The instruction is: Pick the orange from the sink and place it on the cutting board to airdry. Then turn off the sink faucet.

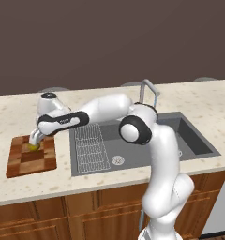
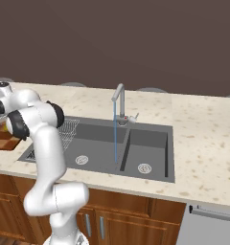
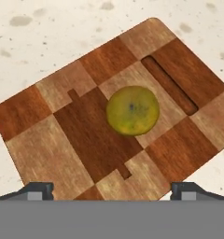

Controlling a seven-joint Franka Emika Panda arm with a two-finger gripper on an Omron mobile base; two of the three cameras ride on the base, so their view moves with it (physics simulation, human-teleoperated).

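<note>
The yellow-green orange [image 3: 132, 110] lies near the middle of the checkered wooden cutting board [image 3: 81, 140], free of the fingers. My gripper [image 3: 112, 189] is open, its two dark fingertips [image 3: 37, 190] spread wide, just above the fruit. From the left base camera the gripper [image 1: 34, 139] hovers over the orange [image 1: 33, 147] on the cutting board [image 1: 30, 161], left of the dark grey sink [image 1: 133, 150]. The faucet [image 2: 119, 101] stands behind the sink [image 2: 97, 139], and a thin stream of water [image 2: 115, 139] runs from its spout into the basin.
Speckled beige counter [image 1: 198, 103] surrounds the sink. A ribbed wire drainer [image 1: 90, 145] fills the basin's left part, with round silver drains [image 2: 144, 168] below. The faucet's side lever [image 2: 132, 117] points right. Wooden cabinets [image 1: 86, 215] run under the counter.
</note>
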